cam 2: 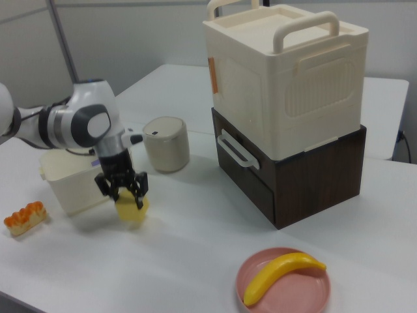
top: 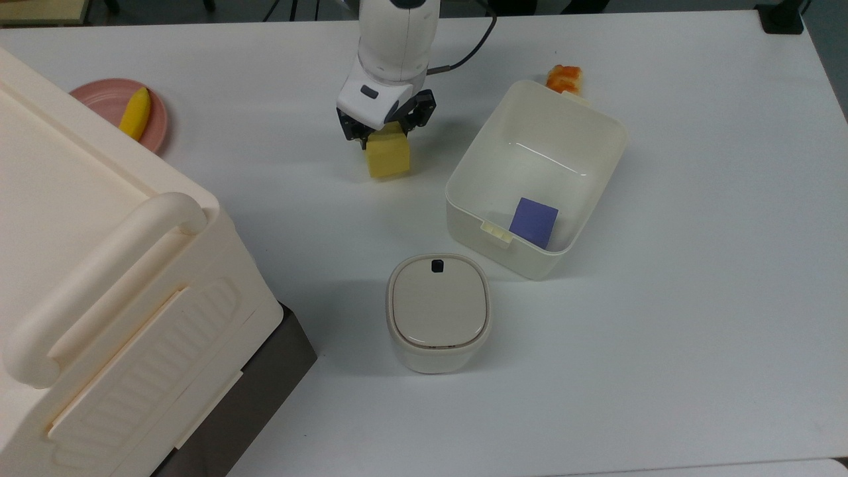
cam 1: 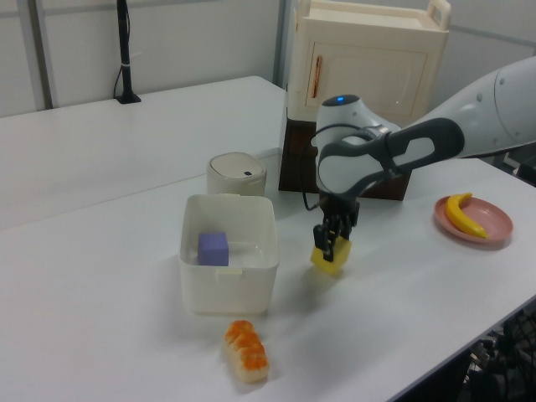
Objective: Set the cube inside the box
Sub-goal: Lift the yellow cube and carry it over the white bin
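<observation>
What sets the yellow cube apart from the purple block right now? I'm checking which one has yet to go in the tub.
The cube is yellow; the purple block is purple-blue. The cube is held between the jaws of the gripper, lifted off the table and tilted in the left view; the purple block lies untouched. The cube is outside the box, on the top view's left of it; the purple block is already inside. Both are plain, square-faced blocks.
</observation>
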You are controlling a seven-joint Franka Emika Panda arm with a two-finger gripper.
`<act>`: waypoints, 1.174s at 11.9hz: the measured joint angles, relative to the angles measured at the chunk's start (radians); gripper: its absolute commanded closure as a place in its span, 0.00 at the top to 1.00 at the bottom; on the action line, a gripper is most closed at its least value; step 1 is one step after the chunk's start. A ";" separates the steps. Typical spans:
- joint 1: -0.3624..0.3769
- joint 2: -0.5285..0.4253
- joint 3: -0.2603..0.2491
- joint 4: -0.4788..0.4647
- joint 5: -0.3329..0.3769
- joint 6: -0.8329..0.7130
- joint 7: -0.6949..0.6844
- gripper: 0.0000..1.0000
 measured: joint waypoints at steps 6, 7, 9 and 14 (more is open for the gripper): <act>0.012 -0.019 0.063 0.219 0.046 0.001 0.216 0.26; 0.020 -0.020 0.073 0.251 0.061 0.001 0.247 0.26; 0.023 -0.021 0.107 0.308 0.079 -0.007 0.291 0.26; 0.094 0.001 0.163 0.320 0.081 -0.019 0.332 0.70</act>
